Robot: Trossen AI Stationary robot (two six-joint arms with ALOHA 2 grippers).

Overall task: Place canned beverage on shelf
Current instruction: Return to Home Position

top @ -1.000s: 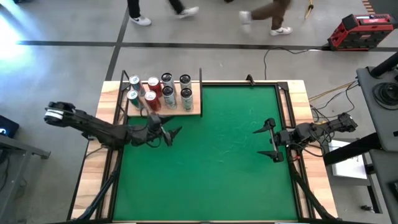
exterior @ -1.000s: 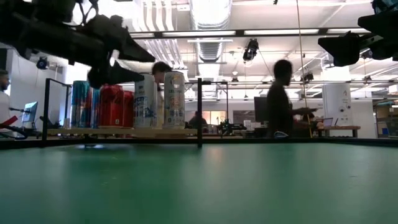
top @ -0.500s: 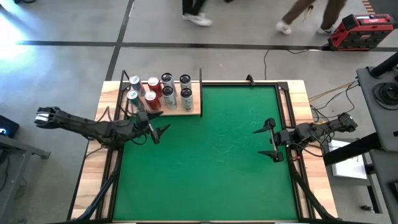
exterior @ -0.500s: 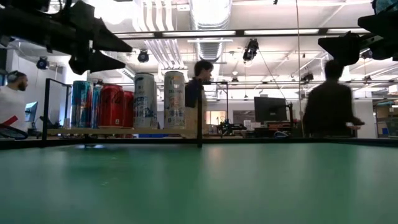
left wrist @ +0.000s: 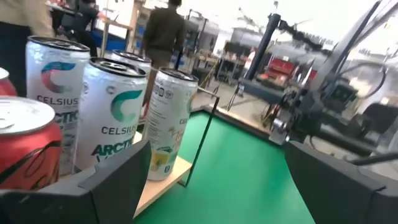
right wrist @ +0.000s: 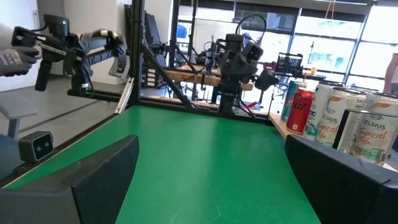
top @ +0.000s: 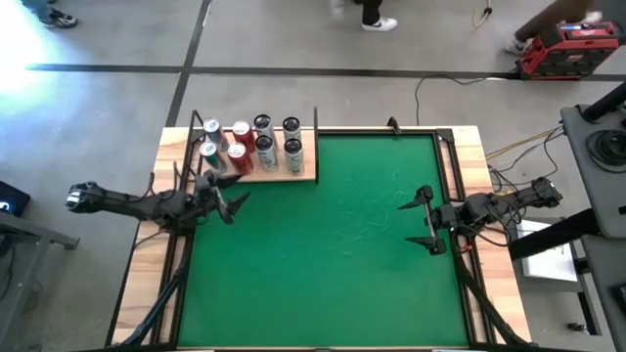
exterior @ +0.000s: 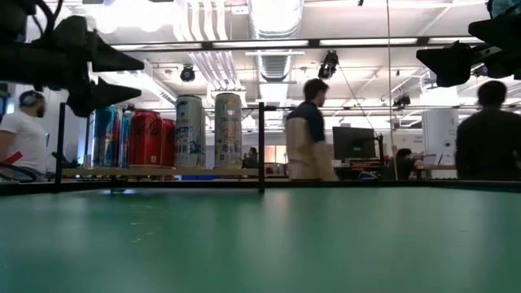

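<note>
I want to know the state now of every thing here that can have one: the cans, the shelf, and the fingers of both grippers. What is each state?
Cans: all eight upright on the shelf, in two rows of four, none held.
Shelf: lies flat, loaded with the cans.
Left gripper: fingers open, empty, raised beside the shelf, apart from the cans.
Right gripper: fingers open, empty, waiting at the table's right side.

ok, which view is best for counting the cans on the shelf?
High view: it looks straight down on the shelf, so all eight cans show apart, in two rows of four. Low view overlaps them; the left wrist view crops them, the right wrist view sees them partly.
</note>
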